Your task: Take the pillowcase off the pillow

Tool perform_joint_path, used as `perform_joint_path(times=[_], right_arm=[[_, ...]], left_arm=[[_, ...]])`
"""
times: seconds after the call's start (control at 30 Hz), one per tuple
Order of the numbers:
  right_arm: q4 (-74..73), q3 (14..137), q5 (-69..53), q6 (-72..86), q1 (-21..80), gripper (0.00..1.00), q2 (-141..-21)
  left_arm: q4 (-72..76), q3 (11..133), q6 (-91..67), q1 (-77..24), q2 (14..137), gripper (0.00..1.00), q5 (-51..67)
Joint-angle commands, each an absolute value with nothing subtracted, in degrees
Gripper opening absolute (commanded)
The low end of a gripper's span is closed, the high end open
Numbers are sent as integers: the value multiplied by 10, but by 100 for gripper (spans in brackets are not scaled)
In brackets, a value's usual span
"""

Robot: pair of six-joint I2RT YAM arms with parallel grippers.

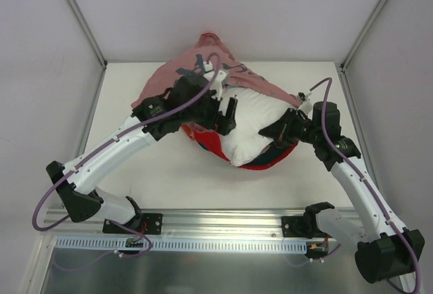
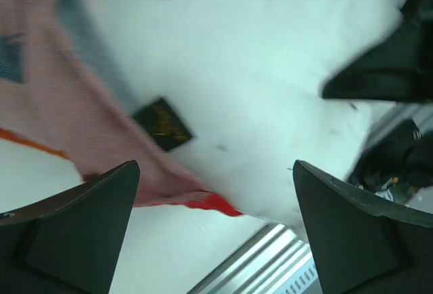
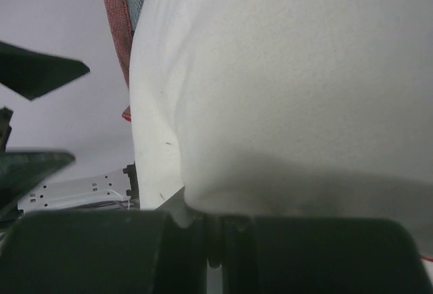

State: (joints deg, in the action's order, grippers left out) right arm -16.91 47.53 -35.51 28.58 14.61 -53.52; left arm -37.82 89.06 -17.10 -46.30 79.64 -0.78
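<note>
One white stuffed pillow (image 1: 254, 121) out there, one red-and-pink printed fabric pillowcase (image 1: 203, 71), a single of each. One small dark square label (image 2: 162, 124) too. Two white-and-black robot arms, the left arm (image 1: 111, 152) and the right arm (image 1: 362, 187), two purple cables (image 1: 35, 213), and one pale desk (image 1: 169, 172).

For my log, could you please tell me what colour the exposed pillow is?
The pillow is plain white, best seen in the top external view.
</note>
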Motion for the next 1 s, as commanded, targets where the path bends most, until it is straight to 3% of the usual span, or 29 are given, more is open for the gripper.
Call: perform_joint_path(times=[0.0,0.2,0.47,0.67,0.73,0.77,0.8,0.83,0.87,0.9,0.97], right_arm=[[-92,538,-355,300,165,1,-537],[-115,563,-348,298,168,1,-536],[-119,563,-358,302,169,1,-538],[-97,564,-375,325,174,1,-534],[-96,565,-381,329,174,1,-531],[-97,565,-382,330,174,1,-525],[-104,565,-382,329,174,1,-521],[-111,567,-382,325,173,1,-518],[-122,570,-376,305,172,2,-514],[-168,575,-369,289,171,25,-512],[-222,591,-350,252,166,55,-511]], left_arm=[[-400,918,-113,-559,823,99,-80],[-411,960,-69,-668,899,99,-177],[-411,1043,-29,-721,980,99,-225],[-410,1082,11,-742,1050,99,-339],[-411,1092,19,-740,1065,86,-359],[-411,1093,20,-737,1074,74,-361],[-411,1095,15,-733,1075,36,-359],[-412,1094,7,-726,1072,14,-353],[-413,1092,2,-710,1065,0,-347],[-412,1086,-37,-700,1056,0,-333],[-412,1060,-72,-659,1010,0,-259]])
